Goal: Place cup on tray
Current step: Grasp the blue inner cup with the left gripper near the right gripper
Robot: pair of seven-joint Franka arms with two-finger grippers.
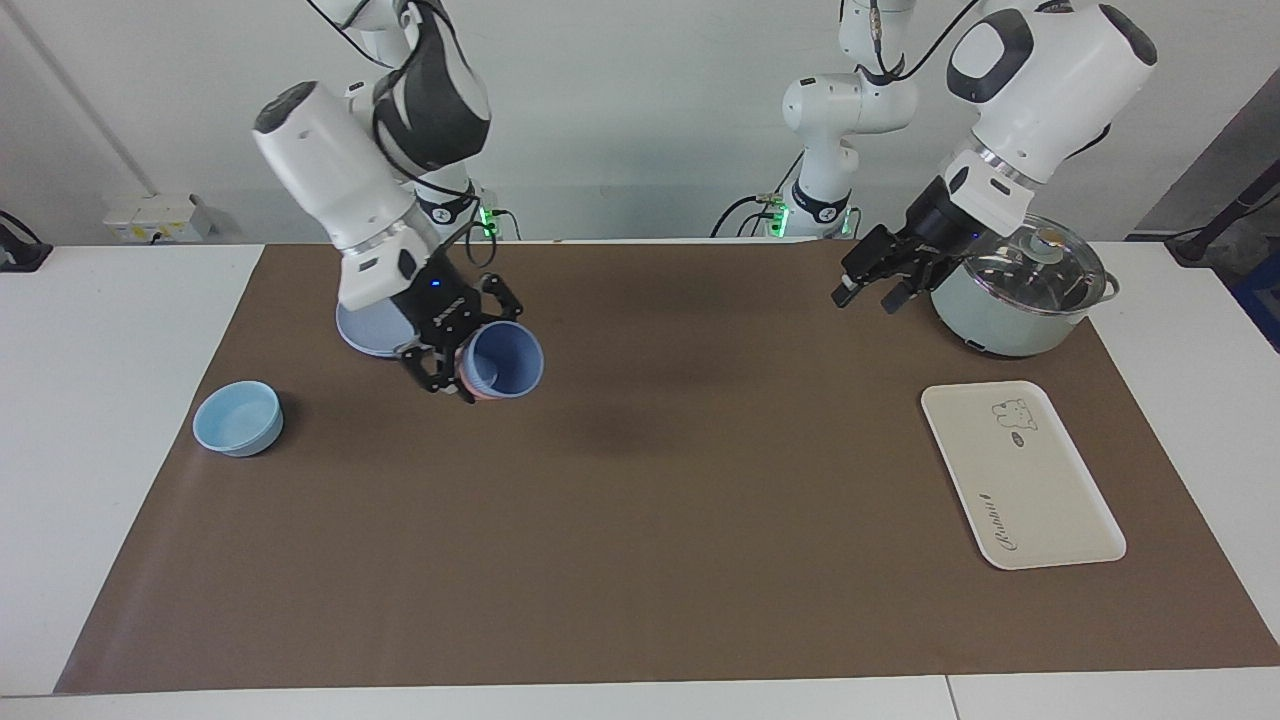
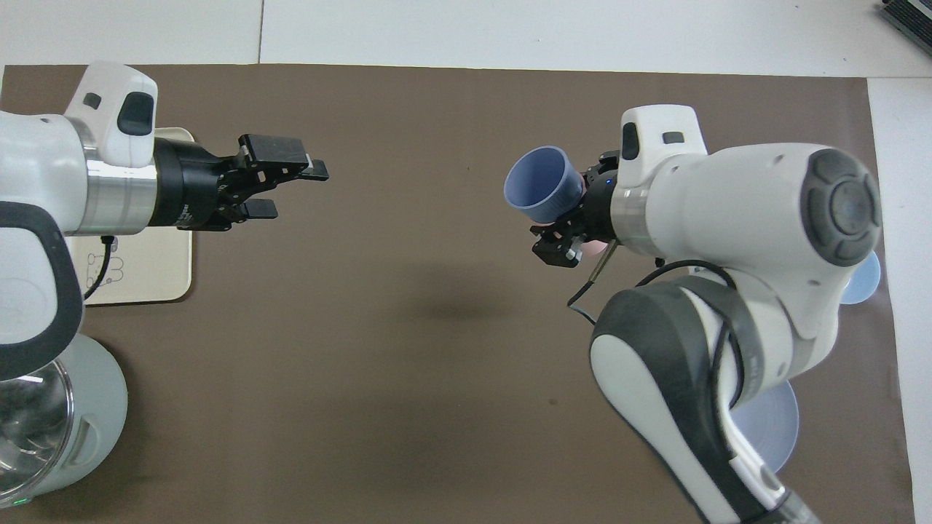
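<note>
The cup [image 1: 506,362] is pinched in the right gripper [image 1: 462,352] jaws, raised over bare brown surface [image 1: 640,520]; a pink cup underneath shows best in the facing view. The left gripper [image 2: 280,187], jaws spread, hangs over open surface beside the tray [image 1: 1020,475].

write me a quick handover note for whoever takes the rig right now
Right hand: shut on the blue cup, raised and tipped on its side over the mat beside the round plate. A bit of pink shows under the cup; it looks like the pink cup came up nested with it.
Left hand: open, empty, in the air beside the pot, pointing toward the right arm.
Tray: bare, at the left arm's end of the table.
Done: cup picked up.
Left: get the cup to the tray, probably by handover, and set it upright.
</note>
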